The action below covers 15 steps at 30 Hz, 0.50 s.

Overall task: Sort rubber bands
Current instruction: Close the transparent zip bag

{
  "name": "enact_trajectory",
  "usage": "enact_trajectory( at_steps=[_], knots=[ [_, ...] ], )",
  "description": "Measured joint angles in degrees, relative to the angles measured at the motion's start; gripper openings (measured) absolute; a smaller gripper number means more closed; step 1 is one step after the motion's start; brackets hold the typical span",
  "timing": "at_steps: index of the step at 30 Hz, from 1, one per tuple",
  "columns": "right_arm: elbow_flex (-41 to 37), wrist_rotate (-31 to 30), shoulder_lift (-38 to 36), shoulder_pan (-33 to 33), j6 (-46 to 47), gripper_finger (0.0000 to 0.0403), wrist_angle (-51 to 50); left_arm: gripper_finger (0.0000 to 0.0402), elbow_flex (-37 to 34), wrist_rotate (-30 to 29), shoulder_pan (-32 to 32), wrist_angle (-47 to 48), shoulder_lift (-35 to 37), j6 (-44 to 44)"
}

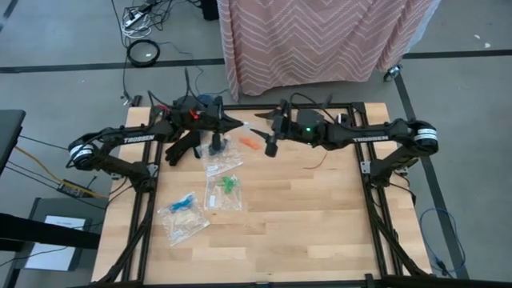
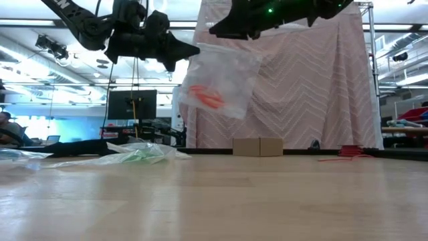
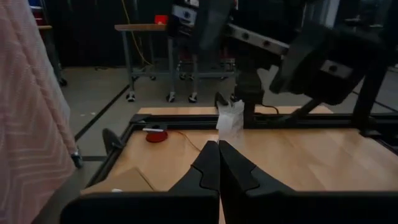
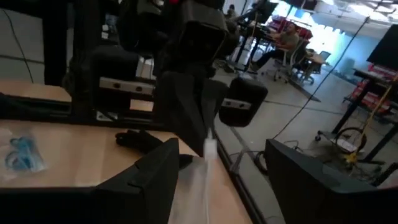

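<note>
Above wooden table (image 1: 320, 224), left claw (image 1: 237, 123) pinches bag (image 2: 221, 80) aloft.

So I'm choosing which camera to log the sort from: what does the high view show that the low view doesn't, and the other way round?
Only the high view shows the blue rubber bands in their zip bag on the table. Only the low view shows the lifted zip bag hanging well clear of the table, held at a corner by the shut left hand. Both show the orange rubber bands, the green rubber bands and the right hand, open beside the lifted bag.
</note>
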State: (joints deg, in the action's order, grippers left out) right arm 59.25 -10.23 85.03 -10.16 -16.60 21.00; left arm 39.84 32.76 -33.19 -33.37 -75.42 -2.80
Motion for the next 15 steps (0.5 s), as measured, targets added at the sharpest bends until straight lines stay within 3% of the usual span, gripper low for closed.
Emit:
enact_trajectory(
  at_steps=[5,15],
  knots=[
    [1.71,4.50,2.05,-0.06,2.37,0.0218,0.29,0.0000,0.00,-1.59,0.76,-0.79,-0.02,-0.33],
    [1.55,3.97,3.61,-0.27,2.82,0.0215,0.28,0.0000,0.00,-2.19,2.07,-1.54,-0.08,-1.19]
  ],
)
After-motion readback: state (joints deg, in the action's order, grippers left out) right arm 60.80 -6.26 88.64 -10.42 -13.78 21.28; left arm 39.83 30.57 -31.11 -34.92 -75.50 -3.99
